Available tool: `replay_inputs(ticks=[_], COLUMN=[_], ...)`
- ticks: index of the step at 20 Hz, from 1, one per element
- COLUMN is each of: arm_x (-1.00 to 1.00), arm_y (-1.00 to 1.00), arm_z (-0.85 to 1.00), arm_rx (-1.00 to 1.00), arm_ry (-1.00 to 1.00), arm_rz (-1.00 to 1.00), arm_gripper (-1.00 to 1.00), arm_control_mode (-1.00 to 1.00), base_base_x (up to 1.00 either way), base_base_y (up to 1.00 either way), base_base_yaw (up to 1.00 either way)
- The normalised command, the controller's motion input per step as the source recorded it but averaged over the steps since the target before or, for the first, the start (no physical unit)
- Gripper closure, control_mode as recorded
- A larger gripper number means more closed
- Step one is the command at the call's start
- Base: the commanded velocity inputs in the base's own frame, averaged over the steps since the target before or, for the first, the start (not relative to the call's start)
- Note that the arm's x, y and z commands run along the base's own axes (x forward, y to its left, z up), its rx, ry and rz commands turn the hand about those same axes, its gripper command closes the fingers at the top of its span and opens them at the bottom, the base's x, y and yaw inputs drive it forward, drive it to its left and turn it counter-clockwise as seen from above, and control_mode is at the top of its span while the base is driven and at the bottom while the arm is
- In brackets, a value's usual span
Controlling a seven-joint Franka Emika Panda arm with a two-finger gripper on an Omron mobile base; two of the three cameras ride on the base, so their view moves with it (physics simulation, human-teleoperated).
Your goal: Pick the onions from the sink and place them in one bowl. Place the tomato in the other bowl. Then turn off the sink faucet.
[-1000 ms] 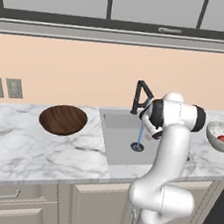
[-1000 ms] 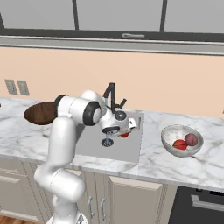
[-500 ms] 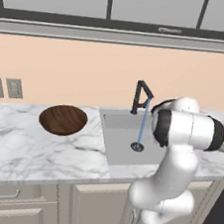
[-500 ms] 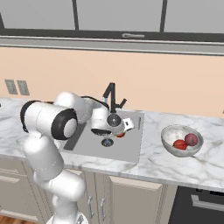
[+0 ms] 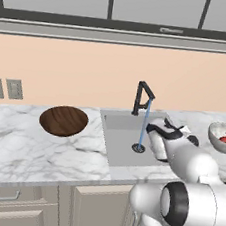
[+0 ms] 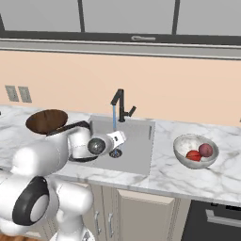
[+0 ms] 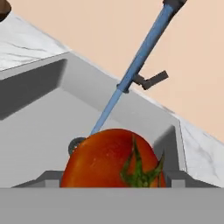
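Swung lower over the sink (image 5: 127, 137), elbow now nearer the camera. Jaws gripping the tomato (image 7: 111, 158). Water running from the faucet (image 5: 143, 96); both onions (image 6: 199, 152) in the pale bowl (image 6: 180, 144) at right.

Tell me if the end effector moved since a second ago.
Yes. In the right base view the end effector has shifted from right of the faucet to directly below it, nearer the drain.

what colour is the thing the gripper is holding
Glossy orange-red with a green stem: the tomato, clearest in the hand view.
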Motion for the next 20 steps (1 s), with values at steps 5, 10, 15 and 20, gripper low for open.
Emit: replay_inputs(ticks=[5, 10, 15, 20], arm_x=[-0.16, -0.5, -0.74, -0.83], arm_y=[0.53, 0.49, 0.3, 0.61], arm_z=[1.0, 1.0, 0.95, 0.62], arm_rx=[0.0, 0.0, 0.0, -0.01], arm_ry=[0.38, 0.63, 0.56, 0.28], arm_rz=[0.05, 0.0, 0.03, 0.05], arm_gripper=[1.0, 1.0, 1.0, 1.0], arm_control_mode=[-1.0, -1.0, -1.0, -1.0], base_base_x=[0.0, 0.0, 0.0, 0.0], base_base_y=[0.0, 0.0, 0.0, 0.0], base_base_yaw=[0.0, 0.0, 0.0, 0.0])
